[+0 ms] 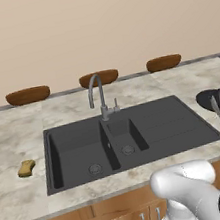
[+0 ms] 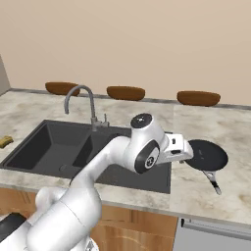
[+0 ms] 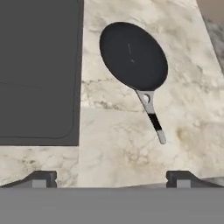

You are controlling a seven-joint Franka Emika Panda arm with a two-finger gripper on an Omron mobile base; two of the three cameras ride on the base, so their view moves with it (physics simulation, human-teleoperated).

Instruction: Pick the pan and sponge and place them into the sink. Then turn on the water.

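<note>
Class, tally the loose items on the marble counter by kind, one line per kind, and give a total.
Round black frying pan: 1
Small yellow-tan sponge block: 1
Total: 2

Flat, even, shadowless rendered light
</note>
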